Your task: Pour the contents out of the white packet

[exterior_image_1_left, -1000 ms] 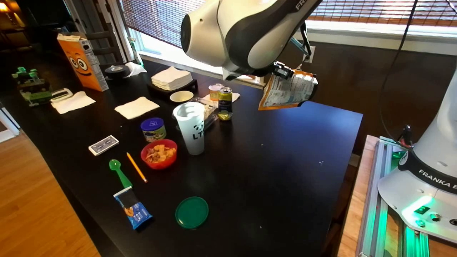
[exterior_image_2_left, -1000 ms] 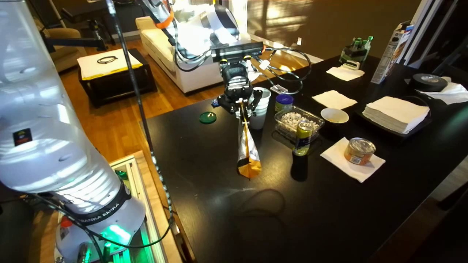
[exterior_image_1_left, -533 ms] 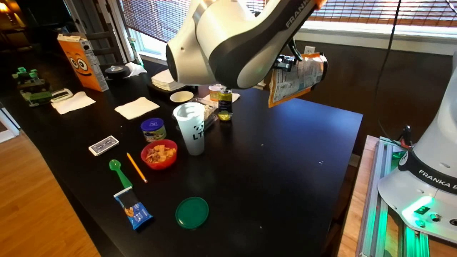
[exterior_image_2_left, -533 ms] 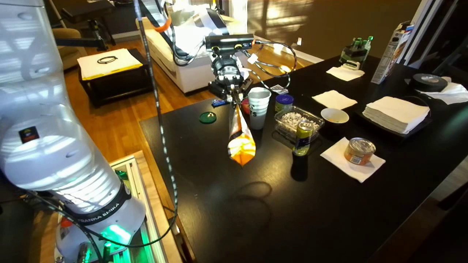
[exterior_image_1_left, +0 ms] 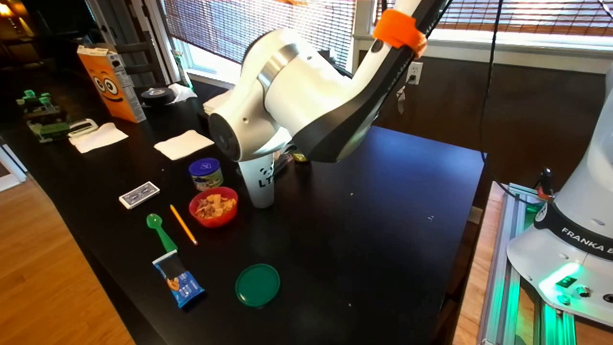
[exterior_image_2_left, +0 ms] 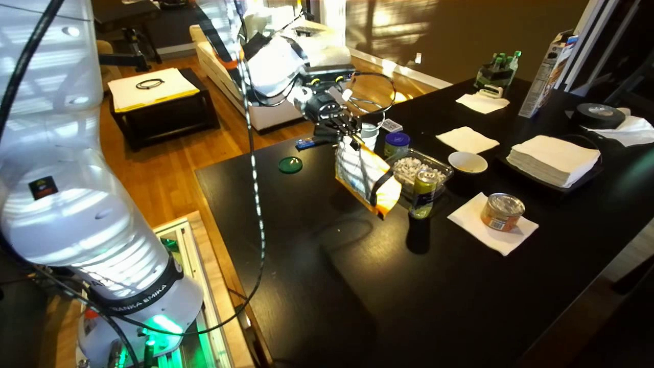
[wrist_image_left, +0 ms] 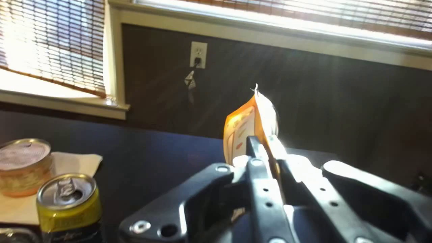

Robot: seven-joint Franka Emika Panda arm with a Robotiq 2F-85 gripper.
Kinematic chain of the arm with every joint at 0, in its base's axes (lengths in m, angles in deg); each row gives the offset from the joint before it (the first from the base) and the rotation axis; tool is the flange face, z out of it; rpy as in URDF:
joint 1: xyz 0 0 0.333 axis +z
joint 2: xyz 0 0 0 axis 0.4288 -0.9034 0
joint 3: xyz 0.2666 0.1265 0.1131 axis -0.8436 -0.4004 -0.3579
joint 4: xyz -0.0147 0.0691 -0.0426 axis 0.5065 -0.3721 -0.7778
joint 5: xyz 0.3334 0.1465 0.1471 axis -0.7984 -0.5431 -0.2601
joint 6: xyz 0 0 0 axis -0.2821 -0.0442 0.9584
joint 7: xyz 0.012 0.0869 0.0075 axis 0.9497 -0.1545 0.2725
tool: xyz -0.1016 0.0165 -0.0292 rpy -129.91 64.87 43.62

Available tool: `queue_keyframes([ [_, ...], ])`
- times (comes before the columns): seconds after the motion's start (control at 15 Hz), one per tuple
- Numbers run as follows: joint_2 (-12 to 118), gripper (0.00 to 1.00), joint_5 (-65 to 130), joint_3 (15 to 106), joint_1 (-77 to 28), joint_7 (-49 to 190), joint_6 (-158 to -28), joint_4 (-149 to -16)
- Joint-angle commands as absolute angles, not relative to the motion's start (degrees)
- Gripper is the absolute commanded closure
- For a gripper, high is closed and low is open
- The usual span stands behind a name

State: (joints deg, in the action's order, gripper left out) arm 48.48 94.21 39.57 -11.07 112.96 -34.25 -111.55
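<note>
Between the jaws we find the white packet (exterior_image_2_left: 365, 174), pinched near one end, with fingertips (wrist_image_left: 252, 145) pressed to both its faces. We therefore record the gripper (wrist_image_left: 268, 148) as clamped on it. From the jaws the packet extends outward, tilted in an exterior view and raised above the table (exterior_image_2_left: 439, 291). Below the jaws, in an exterior view, we note a yellowish speck (exterior_image_2_left: 339, 230), too small to identify. In an exterior view the arm (exterior_image_1_left: 311, 91) hides both jaws and packet.

To the left of the jaws, in the wrist view, we observe a yellow can (wrist_image_left: 69, 209) and, beyond it, a tin (wrist_image_left: 23, 168) resting on a napkin (wrist_image_left: 76, 162). Ahead of the jaws and higher, a power outlet (wrist_image_left: 198, 54) is set in the wall (wrist_image_left: 162, 67).

Behind the jaws, in an exterior view, a cup (exterior_image_2_left: 370, 134) is partly hidden, with a blue-lidded tub (exterior_image_2_left: 397, 145) near it. Left of the jaws we find a clear tray (exterior_image_2_left: 434, 161) holding white bits (exterior_image_2_left: 413, 167), partly covered from sight by the packet. Behind the jaws a green lid (exterior_image_2_left: 290, 164) lies on the table.
</note>
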Motion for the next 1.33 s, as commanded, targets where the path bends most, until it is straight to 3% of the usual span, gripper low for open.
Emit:
queue_keyframes([
  [0.0,47.0,0.98,99.1,39.7,-11.3,117.9,-36.6,-112.2],
  [0.13,46.8,0.98,97.0,39.6,-11.2,116.3,-36.0,-111.7],
  [0.2,46.5,0.93,97.1,39.7,-11.2,116.4,-36.1,-111.7],
  [0.73,47.6,0.98,92.6,39.4,-12.7,116.7,-38.4,-112.7],
  [1.27,49.8,0.98,85.9,39.4,-16.0,114.0,-58.2,-116.6],
])
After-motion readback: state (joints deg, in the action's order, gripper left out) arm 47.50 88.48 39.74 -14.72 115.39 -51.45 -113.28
